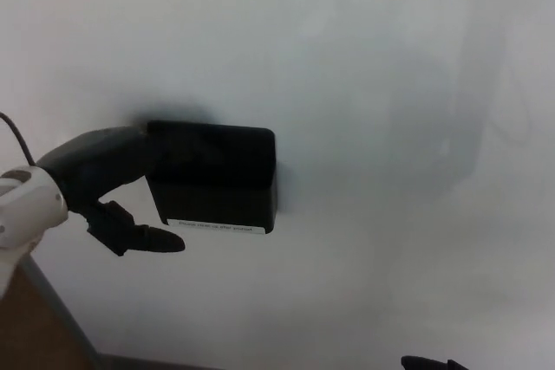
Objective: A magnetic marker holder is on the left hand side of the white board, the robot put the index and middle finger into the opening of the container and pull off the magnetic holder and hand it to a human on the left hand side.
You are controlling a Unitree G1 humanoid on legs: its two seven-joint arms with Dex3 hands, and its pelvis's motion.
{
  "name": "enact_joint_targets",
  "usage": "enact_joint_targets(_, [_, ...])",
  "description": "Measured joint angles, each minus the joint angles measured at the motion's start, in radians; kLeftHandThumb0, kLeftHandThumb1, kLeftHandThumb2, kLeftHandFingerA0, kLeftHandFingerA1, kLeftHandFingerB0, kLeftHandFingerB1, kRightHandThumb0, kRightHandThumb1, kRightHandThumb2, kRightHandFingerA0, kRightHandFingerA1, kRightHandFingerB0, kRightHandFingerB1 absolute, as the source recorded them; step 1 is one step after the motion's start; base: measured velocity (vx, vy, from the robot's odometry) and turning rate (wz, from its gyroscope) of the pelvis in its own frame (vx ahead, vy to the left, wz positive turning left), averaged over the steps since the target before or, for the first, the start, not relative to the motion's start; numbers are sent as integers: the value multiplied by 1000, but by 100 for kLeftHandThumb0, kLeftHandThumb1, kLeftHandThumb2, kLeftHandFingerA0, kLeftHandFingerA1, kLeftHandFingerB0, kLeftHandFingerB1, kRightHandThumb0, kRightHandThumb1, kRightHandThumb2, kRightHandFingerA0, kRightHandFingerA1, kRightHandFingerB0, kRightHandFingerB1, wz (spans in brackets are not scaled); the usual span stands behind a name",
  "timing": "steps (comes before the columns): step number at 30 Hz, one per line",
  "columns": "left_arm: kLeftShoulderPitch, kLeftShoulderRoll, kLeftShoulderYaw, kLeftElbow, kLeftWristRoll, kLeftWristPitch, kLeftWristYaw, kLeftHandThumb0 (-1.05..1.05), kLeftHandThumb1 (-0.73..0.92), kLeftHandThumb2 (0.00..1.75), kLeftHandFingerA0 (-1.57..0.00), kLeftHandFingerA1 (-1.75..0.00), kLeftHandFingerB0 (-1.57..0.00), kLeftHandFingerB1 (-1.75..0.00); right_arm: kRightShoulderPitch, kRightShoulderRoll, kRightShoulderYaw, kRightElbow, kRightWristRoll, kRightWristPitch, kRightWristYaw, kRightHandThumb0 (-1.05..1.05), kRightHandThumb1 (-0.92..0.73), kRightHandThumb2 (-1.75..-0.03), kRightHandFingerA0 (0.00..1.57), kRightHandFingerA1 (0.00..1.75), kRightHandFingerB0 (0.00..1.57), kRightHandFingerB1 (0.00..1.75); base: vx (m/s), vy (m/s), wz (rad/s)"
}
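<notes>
The black magnetic marker holder (217, 175) sticks to the whiteboard (373, 84), left of centre, with a white label strip along its lower edge. My left hand (104, 175) comes in from the left at the holder's left side. Its two upper fingers reach over the holder's top left corner and disappear into the opening. The thumb (147, 236) is spread apart below, its tip just under the holder's lower left corner. A small black shape (429, 363) at the bottom edge may be part of my right hand; too little of it shows.
The whiteboard fills nearly the whole view. Its grey frame edge (52, 309) runs diagonally at the lower left, with a brown surface (22, 335) beyond it. A thin black cable (13, 132) curls above my left wrist.
</notes>
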Motion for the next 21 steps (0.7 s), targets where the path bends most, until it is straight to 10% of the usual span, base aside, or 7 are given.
enact_joint_targets(2, [-10, -2, -7, -2, 10, 15, -6, -72, 51, 57, -36, -33, -31, -31, -4, 0, -1, 0, 0, 0, 0, -54, -72, -62, 77, 48, 67, 44, 0, 0, 0])
enact_joint_targets(4, [-15, -4, -11, -4, 15, 23, -9, -62, 38, 83, -35, -50, -16, -39, -5, 0, -1, 0, 0, 0, 0, -53, -72, -62, 75, 48, 67, 45, 0, 0, 0])
enact_joint_targets(21, [-134, -31, -136, 3, 110, 98, -89, -78, 45, 79, -32, -43, -23, -38, -19, -2, -9, -3, 2, 0, 4, -53, -72, -62, 77, 48, 67, 45, 0, 0, 0])
